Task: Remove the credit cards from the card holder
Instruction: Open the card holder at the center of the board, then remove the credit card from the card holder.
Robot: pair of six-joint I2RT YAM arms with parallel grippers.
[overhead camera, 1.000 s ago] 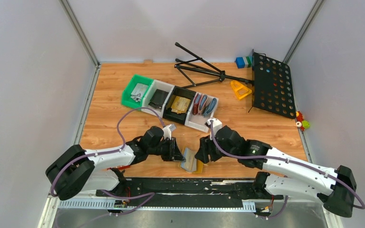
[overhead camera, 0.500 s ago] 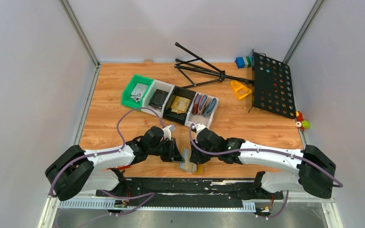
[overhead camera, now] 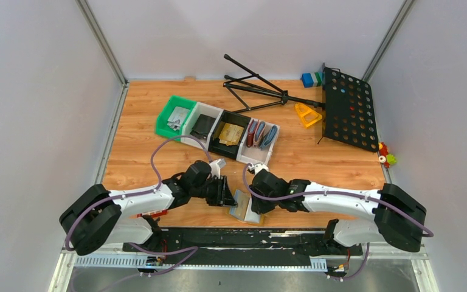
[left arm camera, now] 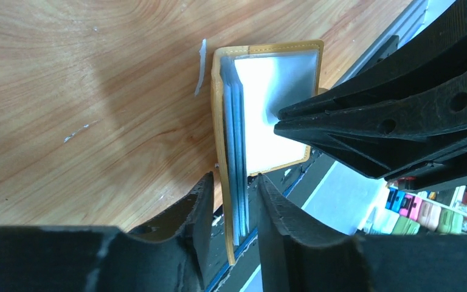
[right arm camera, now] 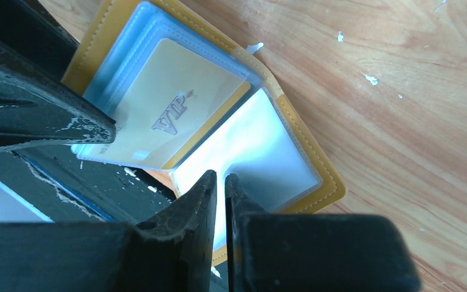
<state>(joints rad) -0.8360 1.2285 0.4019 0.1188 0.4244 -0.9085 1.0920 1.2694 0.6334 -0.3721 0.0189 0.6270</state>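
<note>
The left gripper point(left arm camera: 231, 207) loosely straddles a leaf of the open mustard-yellow bifold card holder point(right arm camera: 95, 45) that holds a gold-tan rectangular credit card point(right arm camera: 170, 115). The right gripper point(right arm camera: 221, 201), pinched nearly together, touches the opposite leaf.

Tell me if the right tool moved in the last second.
Yes. The right tool moved down: it was higher up, now it is low, at the yellow wallet.

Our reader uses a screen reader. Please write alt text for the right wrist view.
An open mustard card holder on a wooden table, a gold card marked VIP in one clear sleeve. The right gripper, nearly shut, pinches a sleeve; a finger of the left gripper reaches the card's sleeve.
</note>
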